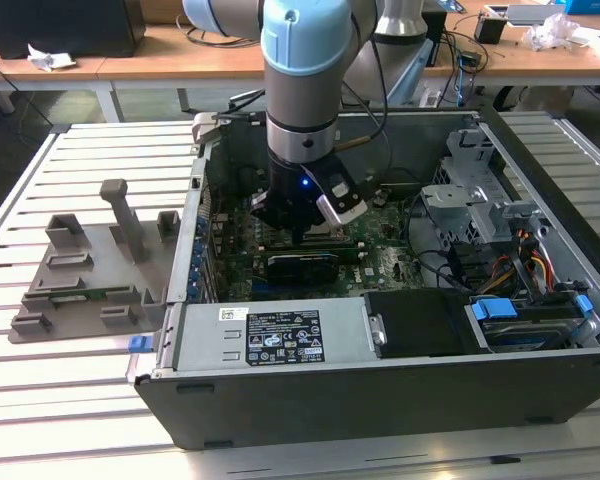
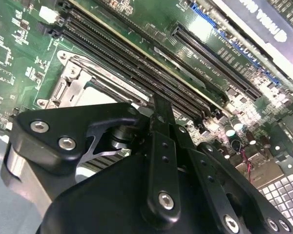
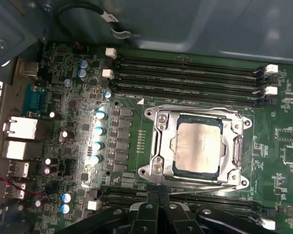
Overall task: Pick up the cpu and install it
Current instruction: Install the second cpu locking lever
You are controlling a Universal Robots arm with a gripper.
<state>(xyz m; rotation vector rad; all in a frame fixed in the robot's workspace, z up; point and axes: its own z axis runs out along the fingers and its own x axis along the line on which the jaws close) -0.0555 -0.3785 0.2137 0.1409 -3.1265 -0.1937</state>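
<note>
Your cpu (image 3: 198, 148) sits flat inside the motherboard socket (image 3: 158, 146), its silver top exposed within the metal frame. Memory slots (image 3: 185, 78) run just beside the socket on two opposite sides. Your gripper (image 3: 158, 195) hangs just beside the socket, apart from the cpu; its jaws appear pressed together, pinching nothing. In the exterior view, the arm (image 1: 305, 70) reaches down into the open computer case (image 1: 380, 400) on the slatted bench (image 1: 80, 400).

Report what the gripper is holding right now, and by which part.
Nothing appears held. In the first wrist view the cpu lies in the motherboard socket, apart from the gripper, whose fingers meet with nothing between them.
</note>
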